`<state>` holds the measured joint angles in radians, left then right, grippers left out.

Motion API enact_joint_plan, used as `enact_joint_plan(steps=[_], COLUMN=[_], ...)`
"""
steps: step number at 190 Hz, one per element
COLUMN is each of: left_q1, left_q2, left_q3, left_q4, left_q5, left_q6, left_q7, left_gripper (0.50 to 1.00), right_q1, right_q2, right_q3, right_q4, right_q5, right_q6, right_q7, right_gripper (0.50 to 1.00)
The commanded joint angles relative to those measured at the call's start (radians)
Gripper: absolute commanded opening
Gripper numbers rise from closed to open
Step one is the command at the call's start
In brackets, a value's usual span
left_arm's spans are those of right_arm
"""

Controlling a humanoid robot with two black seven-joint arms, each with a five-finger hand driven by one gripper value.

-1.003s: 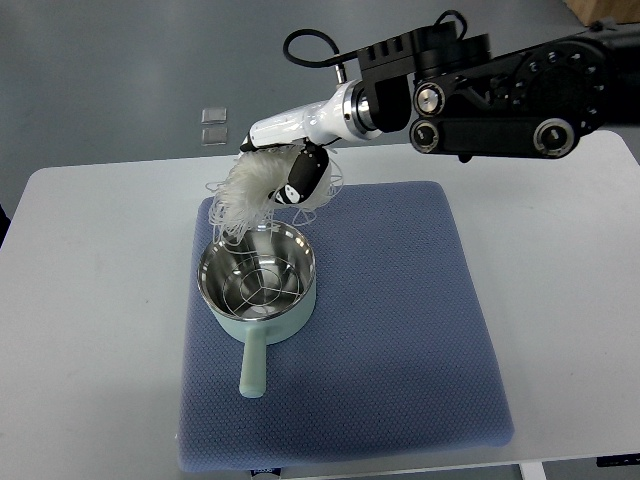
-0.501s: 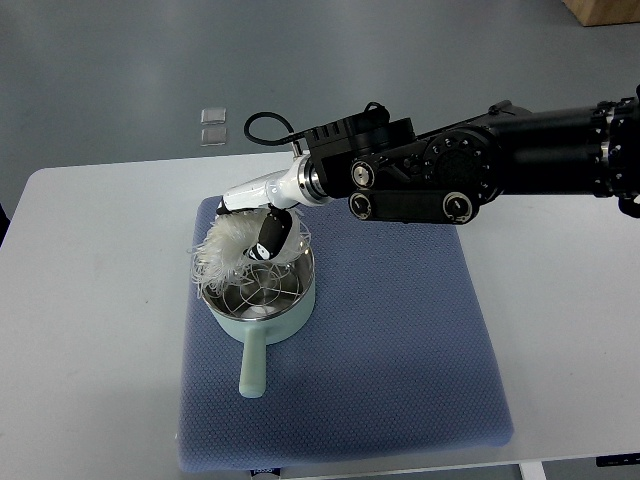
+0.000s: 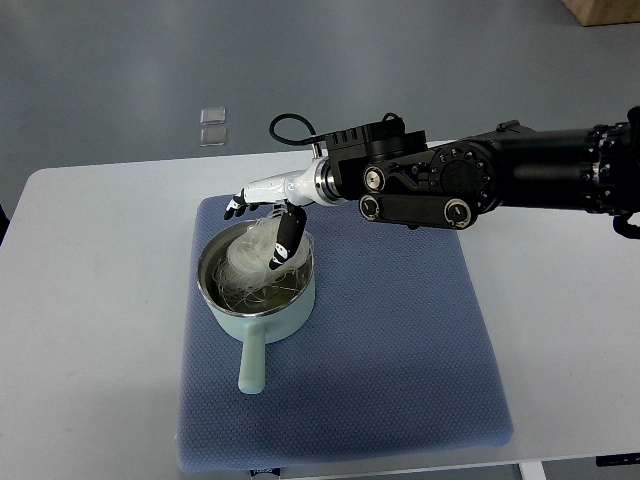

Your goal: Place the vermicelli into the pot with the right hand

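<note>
A mint-green pot (image 3: 300, 300) with a steel inside stands on the left part of the blue mat (image 3: 400, 330), its handle (image 3: 253, 365) pointing toward the front edge. White vermicelli (image 3: 248, 262) lies bundled inside the pot, with a few strands reaching its rim. My right hand (image 3: 262, 225) hovers just over the pot's far rim, open. Its fingers (image 3: 236, 207) stretch out to the left and its thumb (image 3: 284, 243) points down against the vermicelli. The black right arm (image 3: 480, 180) comes in from the right edge.
The mat lies on a white table (image 3: 90, 300). Two small clear squares (image 3: 212, 125) sit on the grey floor beyond the table's far edge. The mat's right half (image 3: 420, 300) is bare.
The right hand came down from above the mat's far edge to the pot with the vermicelli. The bundle now lies in the pot and the fingers have spread.
</note>
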<state>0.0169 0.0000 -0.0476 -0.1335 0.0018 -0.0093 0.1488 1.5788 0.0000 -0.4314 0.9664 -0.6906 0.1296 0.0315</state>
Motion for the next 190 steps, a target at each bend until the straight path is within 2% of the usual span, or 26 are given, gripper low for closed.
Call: enact_joint_plan(steps=[1,23,51,75,87,94,120,135,162,190], left_q1=[0.000,0.000,0.000,0.000,0.000,0.000,0.000,0.000,0.000,0.000], left_q2=[0.000,0.000,0.000,0.000,0.000,0.000,0.000,0.000,0.000,0.000], left_q3=[0.000,0.000,0.000,0.000,0.000,0.000,0.002,0.002,0.002,0.003], left_q4=[0.000,0.000,0.000,-0.003,-0.003,-0.003,-0.005,-0.005,-0.006,-0.003], left_q5=[0.000,0.000,0.000,0.001,0.001,0.001,0.001,0.001,0.001,0.001], left_q6=[0.000,0.000,0.000,0.000,0.000,0.000,0.000,0.000,0.000,0.002], left_q7=[0.000,0.000,0.000,0.000,0.000,0.000,0.000,0.000,0.003,0.003], left_gripper=[1.000,1.000,1.000,1.000,1.000,1.000,1.000,1.000,1.000,1.000], right_q1=[0.007,0.009,-0.025,-0.233,-0.338,-0.449,-0.758,-0.917,-1.053,-1.076], right_q2=[0.000,-0.002,-0.133,-0.288,-0.330,-0.350,-0.322,-0.232,-0.098,-0.084], right_q3=[0.028,0.128,0.349,0.615,0.767,0.905,1.329,1.500,1.576,1.573], right_q4=[0.002,0.006,0.003,0.005,0.003,0.000,0.000,0.000,-0.012,-0.014], right_q5=[0.013,0.082,0.195,0.290,0.318,0.342,0.408,0.456,0.464,0.465], right_q6=[0.005,0.025,0.018,0.005,0.004,0.004,0.013,0.028,0.050,0.053], right_q7=[0.001,0.002,0.008,0.056,0.070,0.085,0.166,0.197,0.235,0.272], right_gripper=[0.913,0.913,0.911,0.911,0.911,0.911,0.913,0.915,0.921,0.921])
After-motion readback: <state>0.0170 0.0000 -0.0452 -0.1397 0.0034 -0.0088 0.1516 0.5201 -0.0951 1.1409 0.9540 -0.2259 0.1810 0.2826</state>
